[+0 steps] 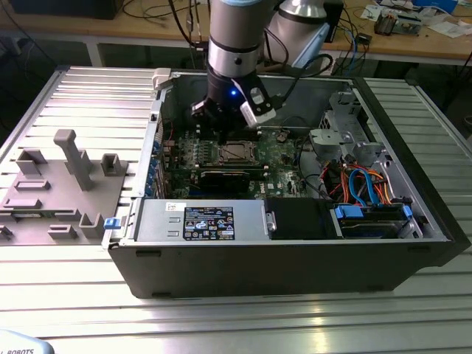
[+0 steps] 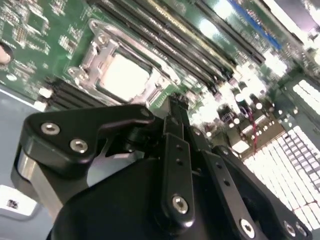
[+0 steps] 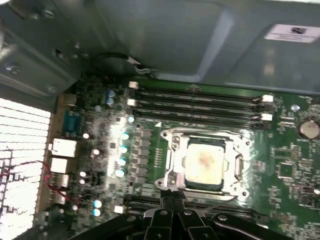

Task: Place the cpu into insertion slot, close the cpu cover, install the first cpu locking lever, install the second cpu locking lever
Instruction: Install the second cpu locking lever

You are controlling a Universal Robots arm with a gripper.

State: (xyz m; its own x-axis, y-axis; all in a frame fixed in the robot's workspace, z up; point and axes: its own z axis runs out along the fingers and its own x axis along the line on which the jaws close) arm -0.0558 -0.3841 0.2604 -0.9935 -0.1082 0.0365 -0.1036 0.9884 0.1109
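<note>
The cpu [image 1: 237, 151] [image 2: 125, 75] [image 3: 204, 161] lies flat in the insertion slot [image 1: 237, 143] on the green board, its dull silver top showing. The cpu cover [image 3: 172, 150] [image 2: 97, 55], a silver frame, lies down around it. My gripper [image 1: 221, 136] [image 3: 172, 197] [image 2: 175, 106] hangs just above the board at one edge of the socket. Its two thin black fingers are pressed together with nothing between them. I cannot make out how the locking levers sit.
Long black memory slots [image 3: 200, 102] run beside the socket, and a black card [image 1: 221, 177] lies on its near side. Case walls [image 1: 155, 140] surround the board. A drive cage with blue and orange cables [image 1: 361, 184] fills the exterior view's right; a grey fixture [image 1: 66, 169] stands at its left.
</note>
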